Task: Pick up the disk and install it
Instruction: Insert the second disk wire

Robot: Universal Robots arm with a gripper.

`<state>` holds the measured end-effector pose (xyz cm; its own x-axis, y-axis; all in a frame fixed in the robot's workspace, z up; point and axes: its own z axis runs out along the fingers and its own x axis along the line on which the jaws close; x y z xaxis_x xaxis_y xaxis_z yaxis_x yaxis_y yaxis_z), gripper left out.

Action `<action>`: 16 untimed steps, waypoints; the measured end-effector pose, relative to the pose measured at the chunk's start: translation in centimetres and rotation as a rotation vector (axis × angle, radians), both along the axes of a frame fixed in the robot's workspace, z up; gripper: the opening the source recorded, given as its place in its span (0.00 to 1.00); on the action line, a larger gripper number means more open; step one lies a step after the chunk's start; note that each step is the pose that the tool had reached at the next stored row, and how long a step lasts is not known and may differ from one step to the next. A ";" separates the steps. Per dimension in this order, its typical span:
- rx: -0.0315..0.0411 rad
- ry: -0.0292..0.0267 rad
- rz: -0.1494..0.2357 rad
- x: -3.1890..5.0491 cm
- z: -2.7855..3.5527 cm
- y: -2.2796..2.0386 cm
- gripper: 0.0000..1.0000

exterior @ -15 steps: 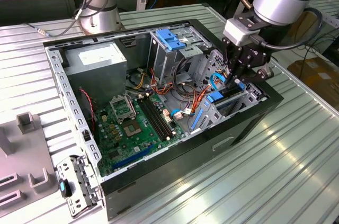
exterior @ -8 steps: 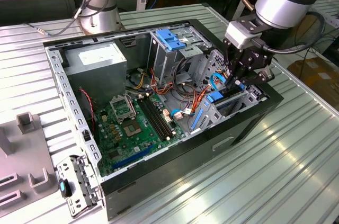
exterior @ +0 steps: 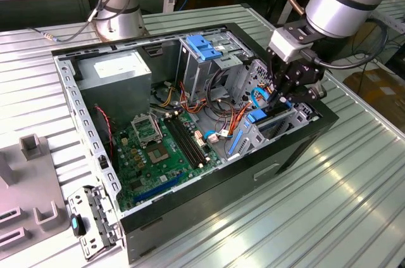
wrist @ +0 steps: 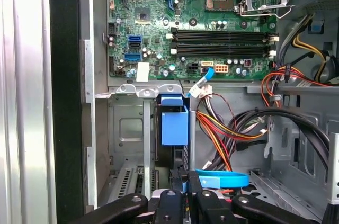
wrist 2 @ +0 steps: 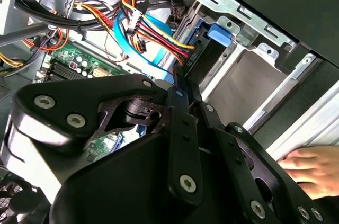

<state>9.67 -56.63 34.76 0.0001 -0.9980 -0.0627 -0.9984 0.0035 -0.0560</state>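
The disk (exterior: 258, 118) stands on edge in the drive bay at the corner of the open computer case (exterior: 297, 144), on the exterior view's right. Its bright blue carrier (wrist: 175, 123) and dark body show in the first wrist view, and its blue tab (wrist 2: 218, 34) in the second wrist view. My gripper (exterior: 283, 100) hangs straight over the disk's end. The fingers (wrist: 180, 192) are drawn together into a narrow point (wrist 2: 177, 83) at the disk's edge. I cannot tell whether they touch it.
Bundles of red, yellow and black wires (wrist: 228, 128) and a thin blue cable (wrist: 222, 179) crowd the bay beside the disk. The motherboard (exterior: 158, 147) lies deeper in the case. A hand (wrist 2: 310, 166) rests outside the case wall. Grey fixtures (exterior: 31, 147) stand on the exterior view's left.
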 end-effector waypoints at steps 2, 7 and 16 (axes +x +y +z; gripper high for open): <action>0.0023 -0.0001 0.000 0.00 -0.11 -0.03 0.16; 0.0071 0.0000 0.000 0.00 -0.24 -0.07 0.16; 0.0116 0.0000 0.000 0.00 -0.50 -0.15 0.17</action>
<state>9.67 -56.77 34.26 0.0001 -0.9972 -0.0743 -0.9984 0.0041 -0.0560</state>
